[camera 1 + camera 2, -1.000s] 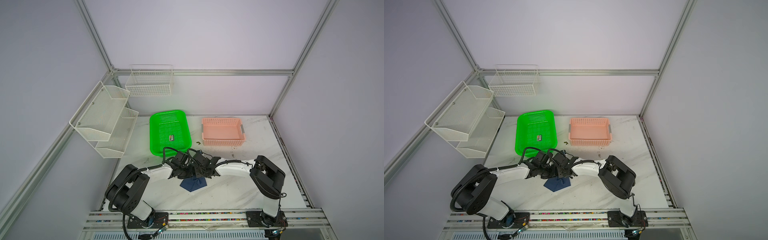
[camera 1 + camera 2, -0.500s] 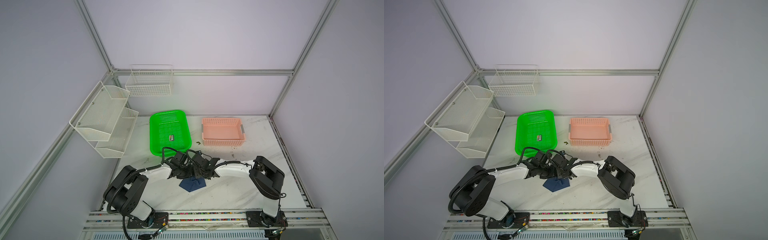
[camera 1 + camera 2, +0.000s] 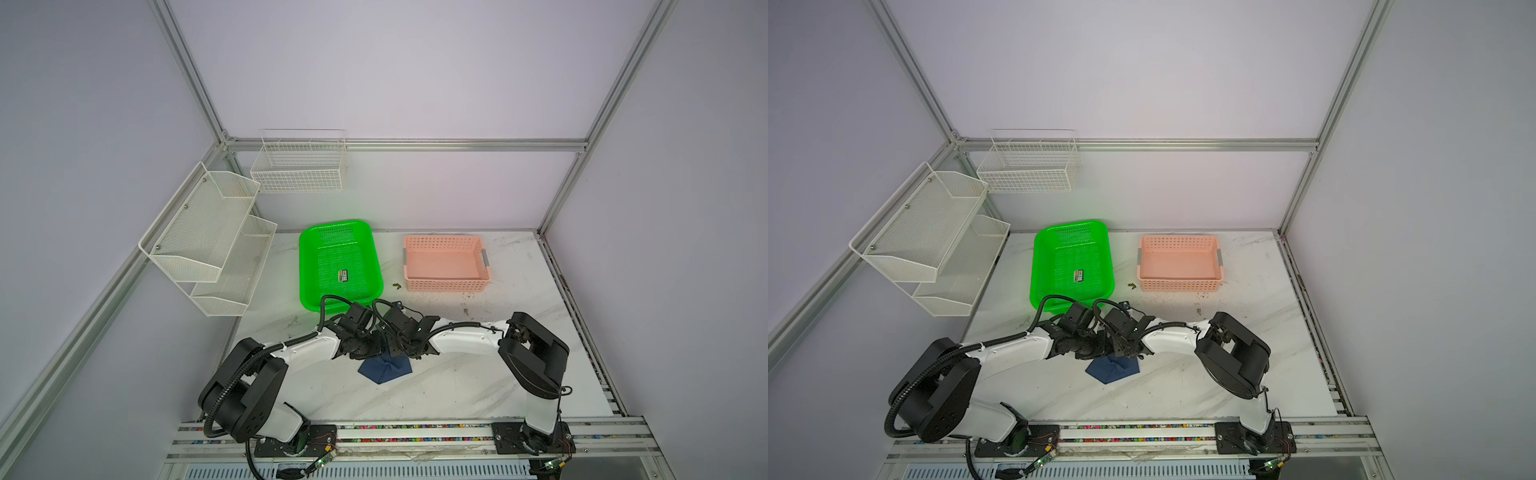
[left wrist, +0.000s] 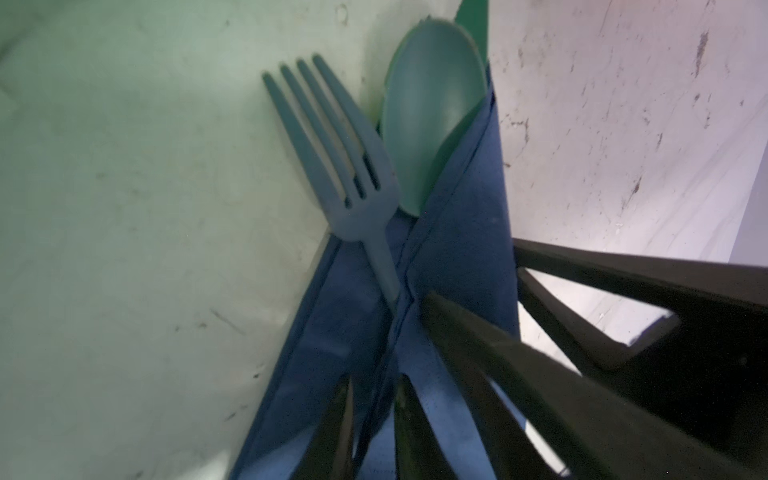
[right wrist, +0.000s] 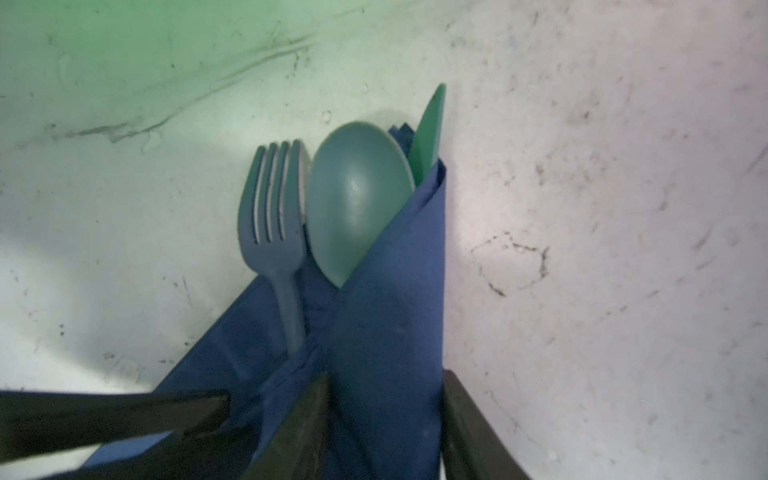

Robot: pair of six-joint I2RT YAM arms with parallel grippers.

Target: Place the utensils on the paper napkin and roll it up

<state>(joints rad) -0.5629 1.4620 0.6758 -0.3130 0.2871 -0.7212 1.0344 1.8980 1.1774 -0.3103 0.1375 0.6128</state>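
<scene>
Right fingers (image 5: 303, 428) clasp the paper napkin (image 5: 386, 311) round fork (image 5: 270, 232) and spoon (image 5: 357, 199); left fingers (image 4: 332, 440) straddle its fold, grip unclear.

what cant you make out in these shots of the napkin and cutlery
- Most of the fork and spoon handles: wrapped inside the paper napkin, both wrist views.
- The green piece behind the spoon: only its tip shows, so its type is unclear.
- The utensils in both top views: covered by the arms.
- The card in the green basket: print too small.
</scene>
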